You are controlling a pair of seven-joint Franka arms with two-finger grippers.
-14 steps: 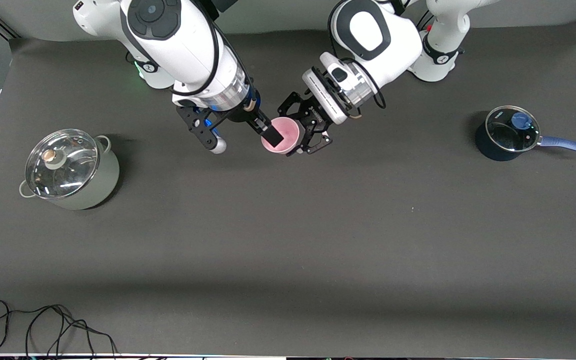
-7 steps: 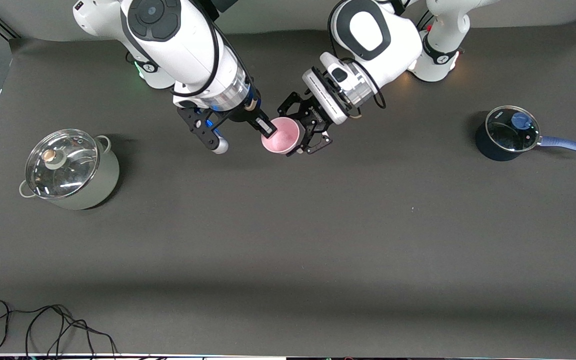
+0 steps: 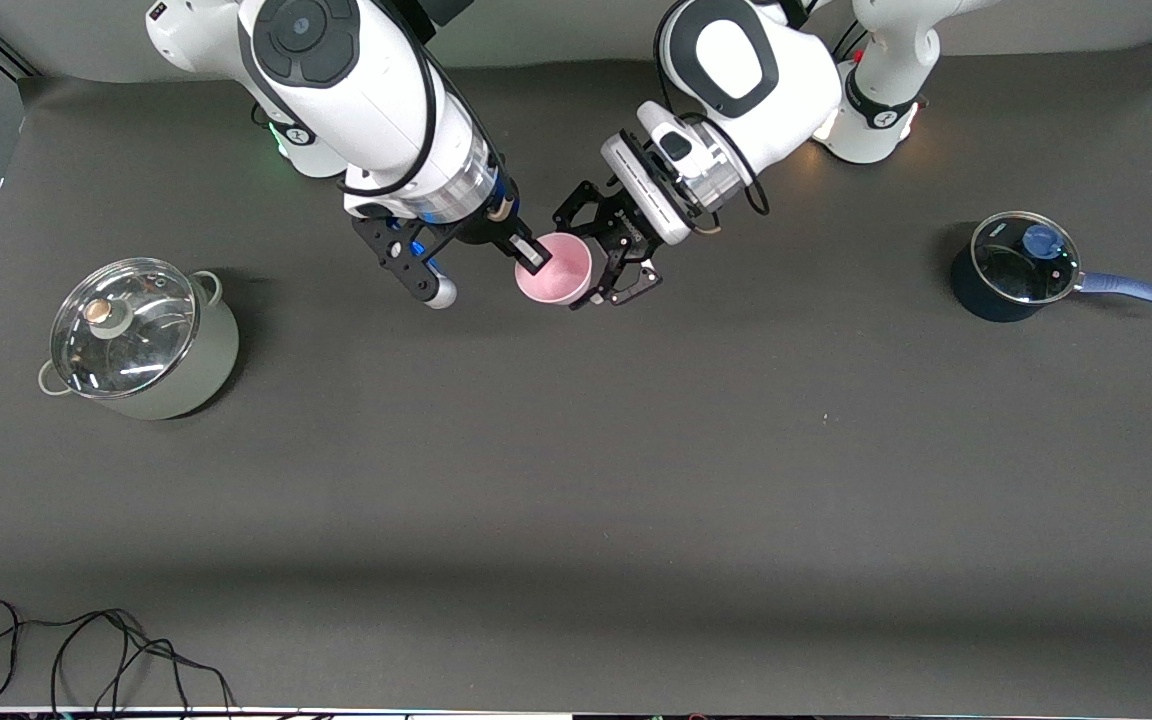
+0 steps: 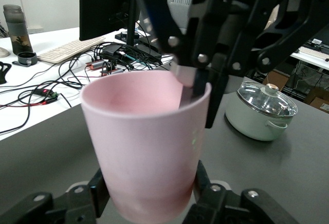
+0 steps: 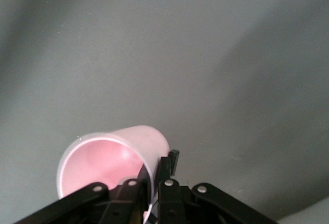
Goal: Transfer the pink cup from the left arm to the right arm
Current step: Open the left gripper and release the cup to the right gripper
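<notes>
The pink cup (image 3: pixel 556 272) hangs in the air over the table's middle, near the robots' bases, mouth tilted up toward the front camera. My left gripper (image 3: pixel 601 255), the black claw, is shut on the cup's lower body; in the left wrist view its jaws (image 4: pixel 149 196) press both sides of the cup (image 4: pixel 149 131). My right gripper (image 3: pixel 533 255) is shut on the cup's rim, one slim finger inside and one outside. That pinch shows in the left wrist view at the fingers (image 4: pixel 193 88). In the right wrist view the gripper (image 5: pixel 157 170) nips the cup (image 5: pixel 103 162).
A pale green pot (image 3: pixel 141 340) with a glass lid stands toward the right arm's end, also seen as the pot (image 4: pixel 262 113). A dark blue saucepan (image 3: pixel 1016 265) with a lid and long handle stands toward the left arm's end. A black cable (image 3: pixel 86 660) lies at the front edge.
My right gripper's fingers have closed from wide apart onto the cup's rim. The cup and both grippers have stayed almost in place.
</notes>
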